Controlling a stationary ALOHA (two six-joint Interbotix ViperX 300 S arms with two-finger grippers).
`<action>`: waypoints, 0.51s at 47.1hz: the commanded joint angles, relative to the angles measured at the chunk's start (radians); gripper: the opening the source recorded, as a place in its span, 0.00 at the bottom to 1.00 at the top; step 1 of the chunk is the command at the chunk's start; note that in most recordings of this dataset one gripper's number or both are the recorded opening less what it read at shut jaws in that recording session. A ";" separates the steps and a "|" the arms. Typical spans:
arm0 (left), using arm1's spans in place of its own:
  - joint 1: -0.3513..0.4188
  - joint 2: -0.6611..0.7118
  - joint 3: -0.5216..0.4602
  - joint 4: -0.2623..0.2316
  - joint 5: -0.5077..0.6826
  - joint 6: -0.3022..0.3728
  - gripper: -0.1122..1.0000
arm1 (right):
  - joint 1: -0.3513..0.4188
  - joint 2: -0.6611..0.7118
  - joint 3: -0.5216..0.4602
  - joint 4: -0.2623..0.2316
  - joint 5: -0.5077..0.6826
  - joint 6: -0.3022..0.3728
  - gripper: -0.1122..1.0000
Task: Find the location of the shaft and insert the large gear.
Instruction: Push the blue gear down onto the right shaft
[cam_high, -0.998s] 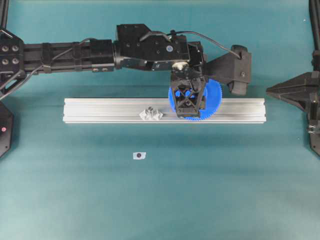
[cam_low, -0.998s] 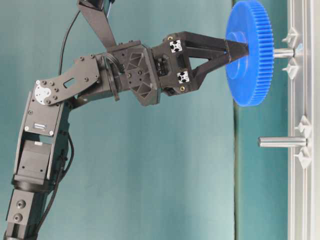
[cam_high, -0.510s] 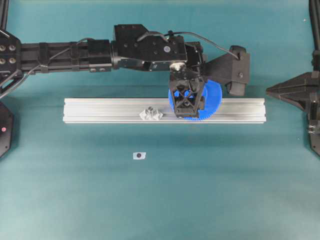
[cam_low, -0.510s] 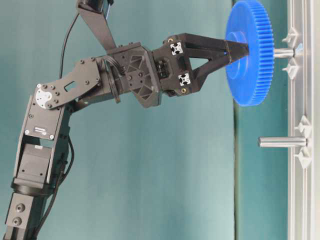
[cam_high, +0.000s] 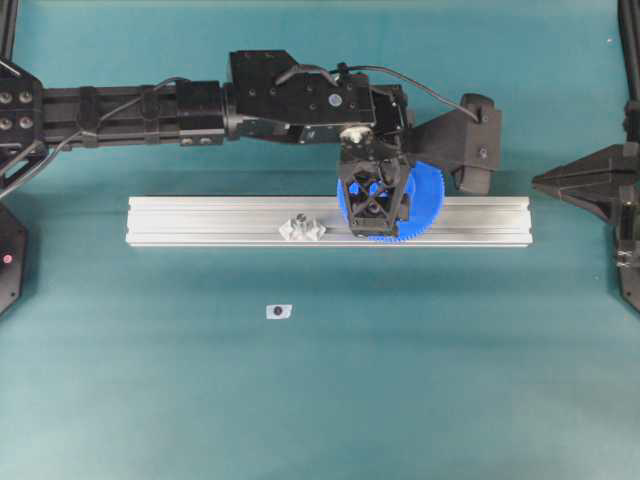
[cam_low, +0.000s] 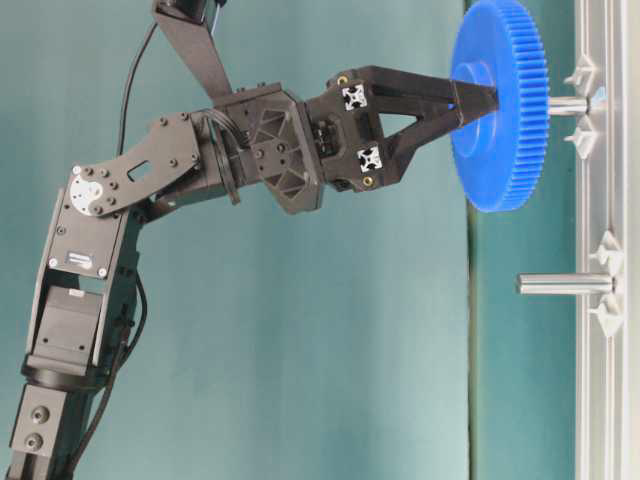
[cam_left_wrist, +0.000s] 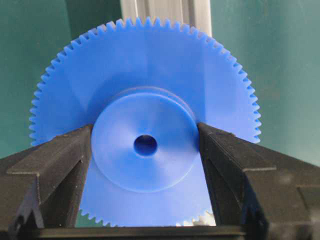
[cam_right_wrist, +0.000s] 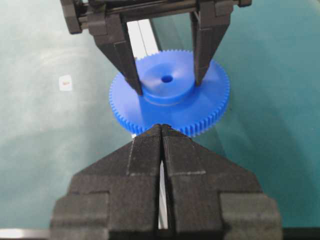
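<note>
Teal mat covers whole table; teal backdrop behind. One grooved metal rail at centre, running 9 to 3 o'clock. Two upright pins: free pin; shaft carries one blue gear, partway on. Left gripper clamped on gear hub. Right gripper at 3 o'clock, fingers pressed together, holding nothing. One small tag at 6 o'clock.

The left arm stretches across from the left edge of the overhead view, wrist bent downward, and the left gripper clamps its two fingers on opposite sides of a round hub. The right gripper rests at the right edge, jaws pressed together with nothing between them.
</note>
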 joint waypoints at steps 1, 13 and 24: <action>0.006 -0.011 -0.023 0.005 0.000 -0.002 0.73 | -0.005 0.005 -0.011 -0.002 -0.005 0.009 0.09; 0.006 -0.009 -0.041 0.003 0.008 0.000 0.73 | -0.005 0.005 -0.011 0.000 -0.005 0.026 0.09; 0.003 -0.009 -0.046 0.003 0.011 -0.002 0.73 | -0.005 0.005 -0.011 0.000 -0.005 0.026 0.09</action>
